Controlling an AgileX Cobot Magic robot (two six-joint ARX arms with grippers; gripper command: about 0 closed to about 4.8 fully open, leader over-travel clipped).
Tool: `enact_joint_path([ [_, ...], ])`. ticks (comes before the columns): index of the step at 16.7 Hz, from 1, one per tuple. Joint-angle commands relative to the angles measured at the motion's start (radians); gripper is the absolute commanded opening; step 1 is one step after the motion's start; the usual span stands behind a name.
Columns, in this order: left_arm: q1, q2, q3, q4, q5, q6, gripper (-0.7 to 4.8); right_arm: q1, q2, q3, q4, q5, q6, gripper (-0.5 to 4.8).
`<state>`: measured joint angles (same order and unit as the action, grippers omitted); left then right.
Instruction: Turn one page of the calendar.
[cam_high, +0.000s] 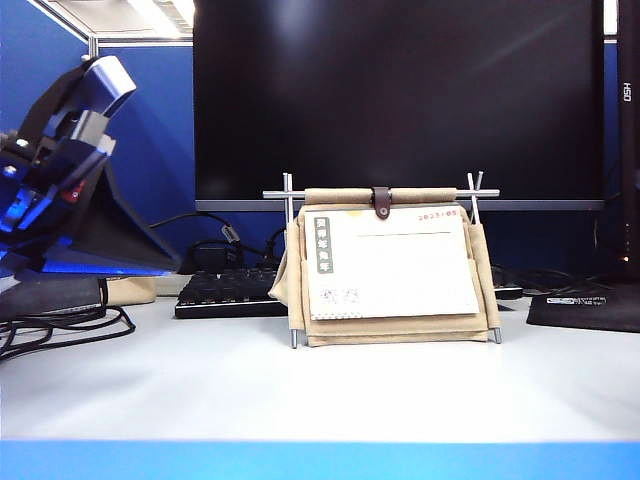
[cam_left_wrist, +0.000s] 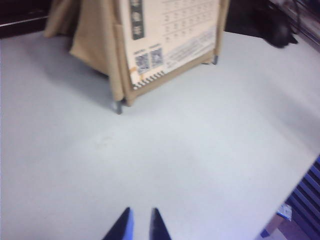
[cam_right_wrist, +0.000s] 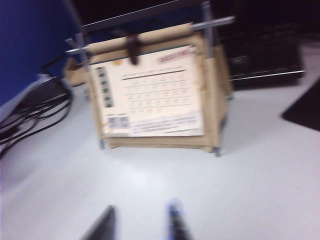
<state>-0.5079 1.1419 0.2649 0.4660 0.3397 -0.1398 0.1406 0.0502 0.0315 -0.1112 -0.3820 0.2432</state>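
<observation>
In the exterior view, the calendar (cam_high: 390, 265) is standing upright on the white counter (cam_high: 300, 390) in front of the black monitor (cam_high: 400, 100), its page (cam_high: 392, 262) hanging flat at the front. The left arm is hanging at the far left.

In the left wrist view, the left gripper (cam_left_wrist: 140, 227) is hovering above the bare counter, its jaws slightly apart and holding nothing.

In the right wrist view, which is blurred, the right gripper (cam_right_wrist: 141, 225) is facing the calendar with jaws open and empty.

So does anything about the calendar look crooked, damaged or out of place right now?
Nothing stands out: the calendar stands upright on its frame, the page flat. Left gripper and right gripper are apart from it.
</observation>
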Motion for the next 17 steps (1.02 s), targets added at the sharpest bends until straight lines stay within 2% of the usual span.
enact_joint_path([
  [1,0.000,-0.003,0.008,0.006,0.085,0.044,0.59,0.001,0.001,0.005,0.019,-0.015,0.000,1.08],
  [3,0.000,-0.005,0.026,0.007,0.213,0.080,0.59,0.001,0.002,0.005,0.020,-0.053,0.010,1.08],
  [4,-0.001,-0.005,0.043,0.007,0.244,0.100,0.62,0.001,0.002,0.005,0.024,-0.072,0.024,1.08],
  [5,-0.001,-0.005,0.054,0.006,0.244,0.110,0.68,0.001,0.002,0.005,0.031,-0.089,0.027,1.09],
  [6,-0.001,-0.005,0.071,0.006,0.243,0.109,0.97,0.001,0.002,0.005,0.050,-0.100,0.046,1.10],
  [9,-0.001,-0.005,0.111,-0.021,0.243,0.103,0.99,0.000,0.002,0.005,0.105,-0.100,0.099,1.64],
  [10,-0.001,-0.004,0.129,-0.043,0.243,0.103,1.00,0.000,0.003,0.009,0.141,-0.099,0.156,1.82],
  [11,-0.001,-0.004,0.140,-0.057,0.243,0.103,1.17,0.000,0.007,0.018,0.163,-0.101,0.183,1.82],
  [14,-0.001,-0.004,0.161,-0.066,0.245,0.103,1.86,-0.001,0.160,0.137,0.196,-0.117,0.169,1.81],
  [15,-0.001,-0.004,0.160,-0.065,0.245,0.103,1.89,-0.001,0.276,0.206,0.197,-0.130,0.167,1.81],
  [16,-0.001,-0.004,0.160,-0.067,0.249,0.102,1.89,-0.004,0.482,0.318,0.203,-0.239,0.167,1.81],
  [17,-0.001,-0.004,0.160,-0.067,0.257,0.103,1.89,-0.004,0.597,0.374,0.215,-0.290,0.167,1.82],
])
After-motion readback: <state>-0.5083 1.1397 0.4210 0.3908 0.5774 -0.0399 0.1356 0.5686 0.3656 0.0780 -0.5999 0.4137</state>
